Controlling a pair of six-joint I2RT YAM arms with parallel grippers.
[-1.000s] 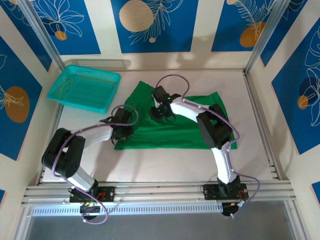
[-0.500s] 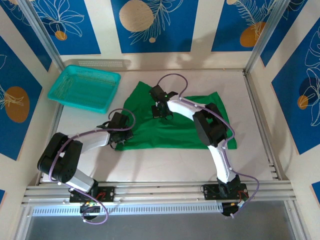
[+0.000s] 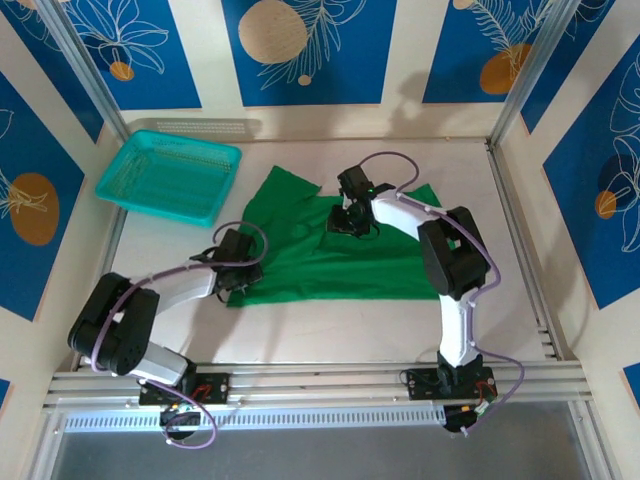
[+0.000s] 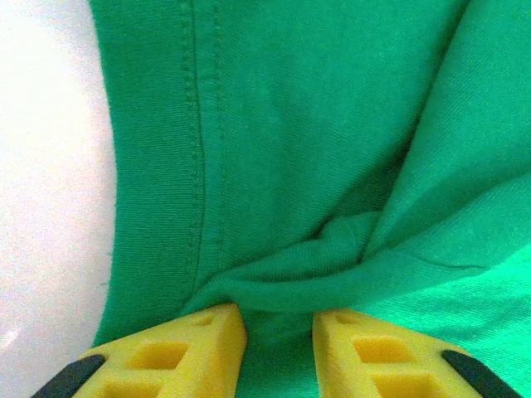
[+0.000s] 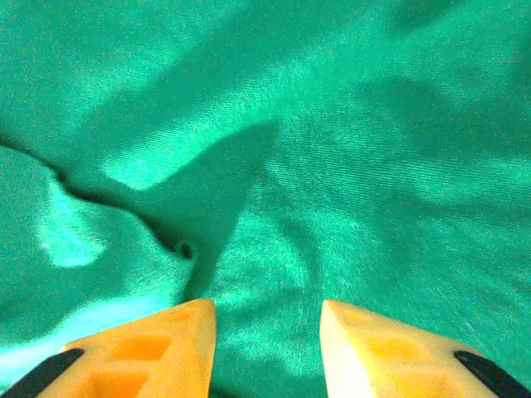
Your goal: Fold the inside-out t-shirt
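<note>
Green cloth lies under both of my wrists: the inside-out t-shirt (image 3: pixel 330 265) is spread across the middle of the table (image 3: pixel 330 335), wrinkled, with one sleeve reaching toward the far left. The teal basket (image 3: pixel 170 178) sits apart from it at the far left corner.

My left arm lies low. Its upper part is folded back near the base, and its forearm stretches to the right along the table, ending at the shirt's near left edge. There my left gripper (image 4: pixel 278 319) is drawn in to a narrow gap, with a bunched ridge of the shirt lying loose at its yellow fingertips (image 4: pixel 199 344). Creases run out from that ridge. The stitched hem (image 4: pixel 195 124) runs just beside it, with bare table past the hem on the left.

My right arm rises from its base, bends at a high elbow over the shirt's right side, then reaches left and down toward the far part of the cloth. My right gripper (image 5: pixel 267 311) is parted moderately and holds nothing. Its fingertips point down at smooth fabric, close over it, with a soft fold just to their left. I cannot tell if they touch the cloth.
</note>
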